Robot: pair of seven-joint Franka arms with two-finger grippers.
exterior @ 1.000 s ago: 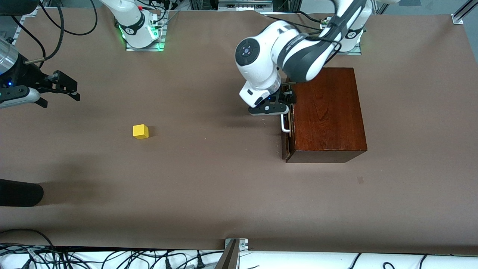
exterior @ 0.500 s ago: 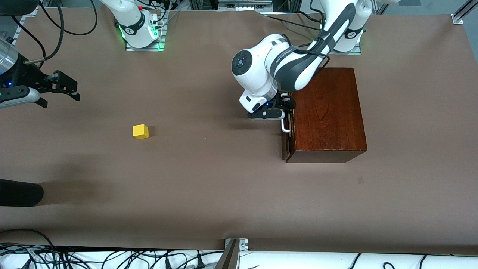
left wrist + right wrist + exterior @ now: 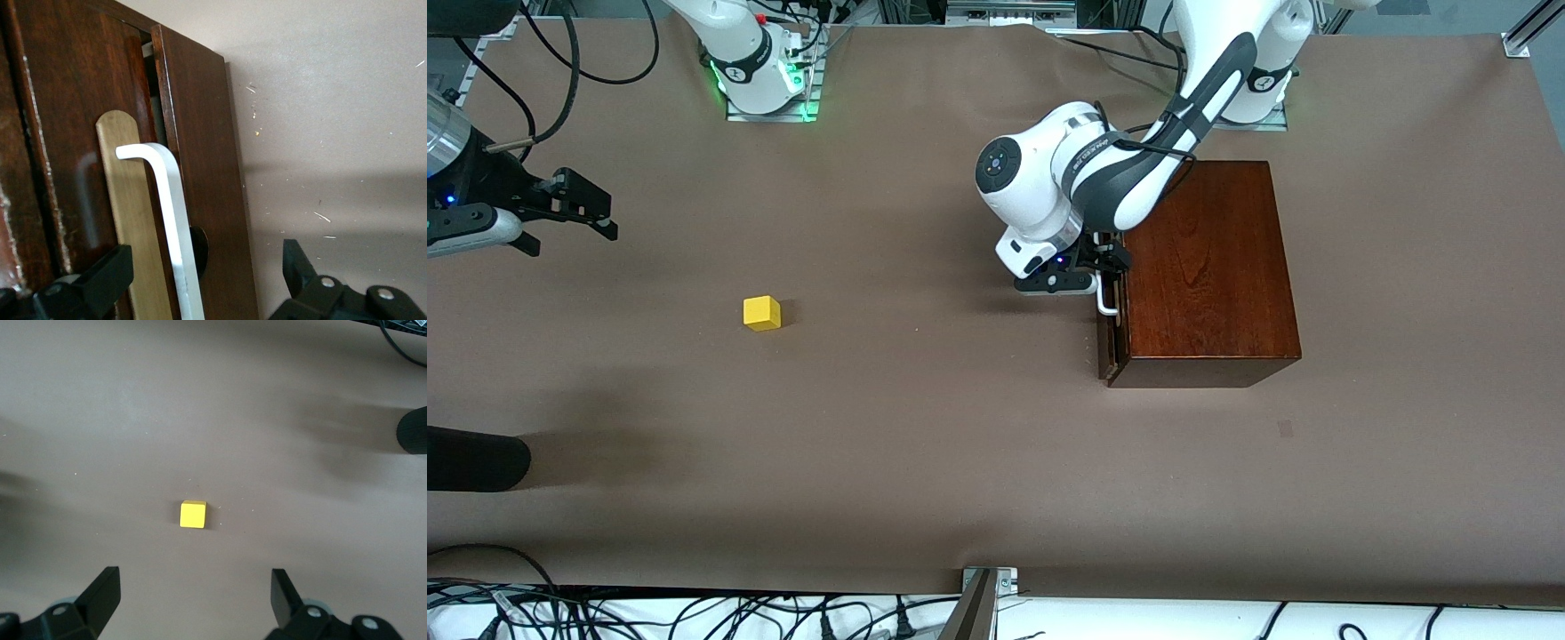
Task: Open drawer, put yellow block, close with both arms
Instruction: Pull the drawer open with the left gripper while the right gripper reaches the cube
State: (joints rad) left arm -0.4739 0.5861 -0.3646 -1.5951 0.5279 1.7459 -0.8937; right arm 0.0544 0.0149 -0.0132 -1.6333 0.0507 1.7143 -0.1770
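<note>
The dark reddish-brown wooden box stands toward the left arm's end of the table. Its drawer sits a slight crack out, its white bar handle facing the table's middle. My left gripper is open at the handle, one finger on each side of the bar, not closed on it. The yellow block lies on the table toward the right arm's end and shows in the right wrist view. My right gripper hangs open and empty in the air, apart from the block.
A dark rounded object lies at the table's edge toward the right arm's end, nearer the front camera than the block. Brown table covering stretches between block and box.
My left arm has lowered almost straight down at the drawer front, bringing its open fingers round the white handle. The right arm, the block and the box have not moved.
</note>
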